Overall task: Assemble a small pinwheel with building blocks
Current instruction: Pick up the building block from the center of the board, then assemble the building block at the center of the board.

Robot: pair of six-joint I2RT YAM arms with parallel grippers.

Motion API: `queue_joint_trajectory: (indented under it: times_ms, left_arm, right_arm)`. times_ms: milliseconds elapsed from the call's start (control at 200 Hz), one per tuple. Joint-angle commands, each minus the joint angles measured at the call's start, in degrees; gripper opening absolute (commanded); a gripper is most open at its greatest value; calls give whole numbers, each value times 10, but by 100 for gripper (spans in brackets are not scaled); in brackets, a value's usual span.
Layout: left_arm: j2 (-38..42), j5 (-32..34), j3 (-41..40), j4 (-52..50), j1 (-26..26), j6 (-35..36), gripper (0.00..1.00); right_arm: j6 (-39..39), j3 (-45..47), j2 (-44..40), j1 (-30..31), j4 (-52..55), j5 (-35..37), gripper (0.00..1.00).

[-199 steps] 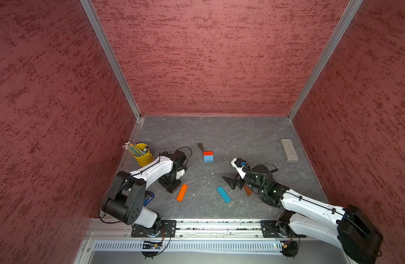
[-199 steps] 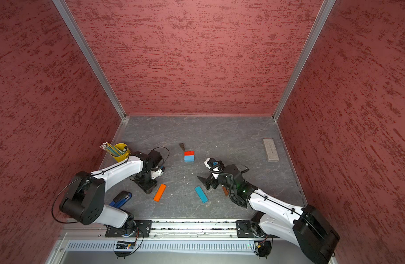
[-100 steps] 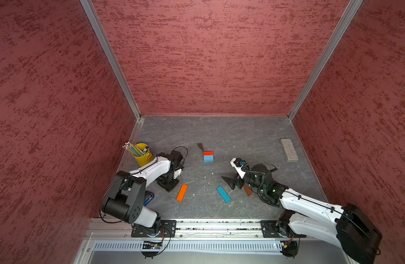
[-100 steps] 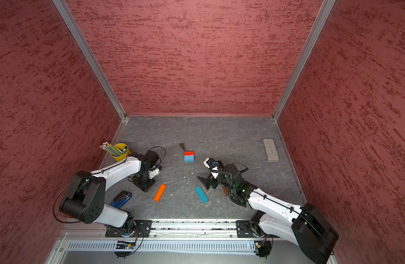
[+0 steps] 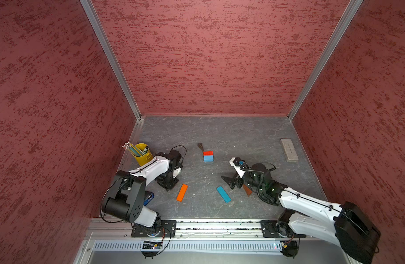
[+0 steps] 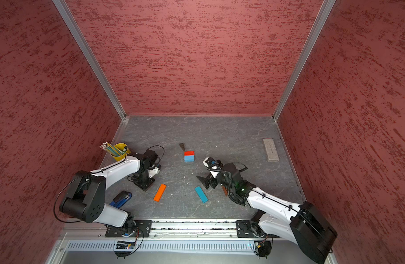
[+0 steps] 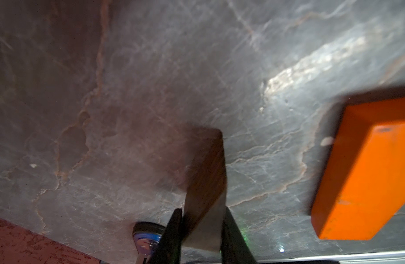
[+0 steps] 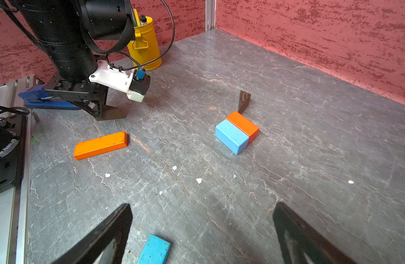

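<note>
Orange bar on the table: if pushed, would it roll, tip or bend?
The orange bar lies on its broad face with square edges, so it would probably slide, not roll or tip. It looks like a solid painted block, so it is likely stiff. Its smooth paint might make it a little slippery to hold.

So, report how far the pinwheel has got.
Done: one brown wedge stands by the red-and-blue cube. In hand: the left gripper is shut on a second wedge; the right gripper is open, empty. Left: orange bar, blue bar and an orange-brown wedge lie loose; no fourth wedge visible.
</note>
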State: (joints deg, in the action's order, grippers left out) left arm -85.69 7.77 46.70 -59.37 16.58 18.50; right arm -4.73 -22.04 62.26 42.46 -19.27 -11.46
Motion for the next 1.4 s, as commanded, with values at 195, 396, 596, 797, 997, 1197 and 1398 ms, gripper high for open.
queue_joint_trajectory:
  times_ms: [195, 396, 596, 797, 997, 1197, 1398]
  left_arm:
    - [63, -84, 22, 27, -19, 32, 17]
    - [44, -116, 117, 49, 4, 104, 17]
    - [-62, -98, 194, 74, 44, 186, 18]
    - [-153, -72, 262, 70, 73, 248, 17]
    - [-208, -49, 315, 52, 98, 286, 18]
    - [-249, -45, 356, 30, 105, 294, 18]
    - [-270, -33, 377, 20, 108, 300, 18]
  right_arm:
    - [-5, -20, -16, 4, 0, 17, 99]
    - [-17, -33, -14, 3, 16, 78, 99]
    - [-11, -39, -25, 3, 29, 89, 99]
    - [-1, -27, -61, 3, 63, 128, 99]
    - [18, -21, -69, -2, 76, 162, 99]
    - [20, -15, -84, -5, 78, 162, 99]
    - [18, -12, -88, -8, 78, 156, 99]
